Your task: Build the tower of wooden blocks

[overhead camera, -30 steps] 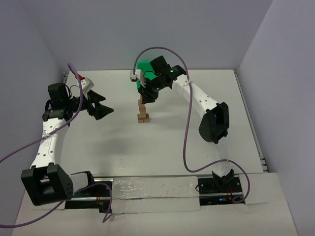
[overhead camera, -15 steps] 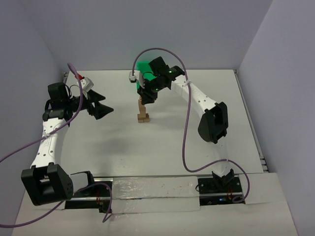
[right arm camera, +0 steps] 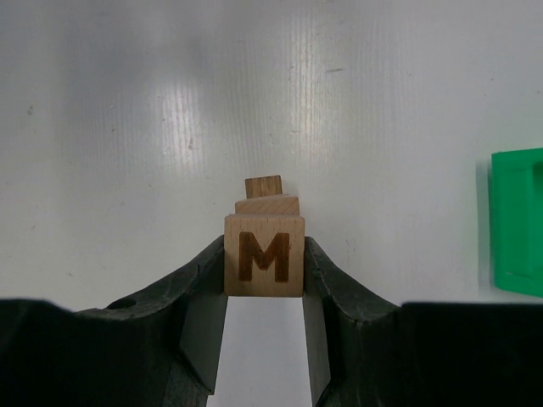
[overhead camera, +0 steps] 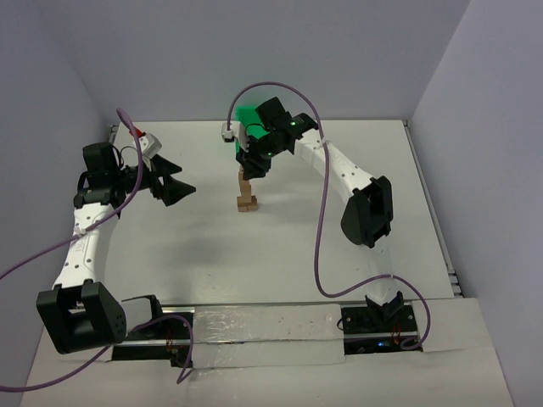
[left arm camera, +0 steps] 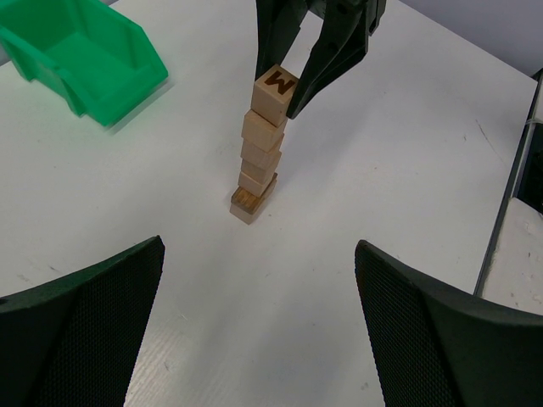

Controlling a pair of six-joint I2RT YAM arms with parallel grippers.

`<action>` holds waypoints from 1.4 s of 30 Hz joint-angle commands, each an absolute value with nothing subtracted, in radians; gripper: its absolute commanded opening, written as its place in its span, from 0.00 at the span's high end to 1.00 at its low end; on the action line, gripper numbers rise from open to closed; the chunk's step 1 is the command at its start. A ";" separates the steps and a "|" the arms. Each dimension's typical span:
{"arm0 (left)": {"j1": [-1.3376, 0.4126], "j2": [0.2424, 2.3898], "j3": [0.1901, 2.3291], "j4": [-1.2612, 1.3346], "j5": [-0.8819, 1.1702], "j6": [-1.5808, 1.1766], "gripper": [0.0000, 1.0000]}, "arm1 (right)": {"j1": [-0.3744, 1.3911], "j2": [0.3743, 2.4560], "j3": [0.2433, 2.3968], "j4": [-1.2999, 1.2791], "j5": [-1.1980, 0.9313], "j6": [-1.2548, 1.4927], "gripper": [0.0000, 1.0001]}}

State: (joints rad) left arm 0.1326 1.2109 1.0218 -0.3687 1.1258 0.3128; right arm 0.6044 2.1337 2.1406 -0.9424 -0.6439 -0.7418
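Observation:
The tower (left arm camera: 259,161) is a narrow column of tan wood blocks in mid-table, also visible in the top view as the tower (overhead camera: 247,193). Its top cube, marked with a dark M (right arm camera: 264,255), sits on the column between the fingers of my right gripper (right arm camera: 264,280), which is shut on it from above. In the left wrist view that same top block (left arm camera: 275,93) shows between the right gripper's dark fingers (left arm camera: 327,59). My left gripper (left arm camera: 259,339) is open and empty, held to the left of the tower and facing it.
A green plastic bin (left arm camera: 81,55) stands on the table behind the tower, near the back wall, its edge also showing as the green bin (right arm camera: 519,222). Grey walls close off the back and both sides.

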 commanded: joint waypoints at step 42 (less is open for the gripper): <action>0.130 1.229 1.052 -0.336 1.134 0.302 0.01 | 0.620 2.168 2.212 -0.945 -0.652 -0.734 0.73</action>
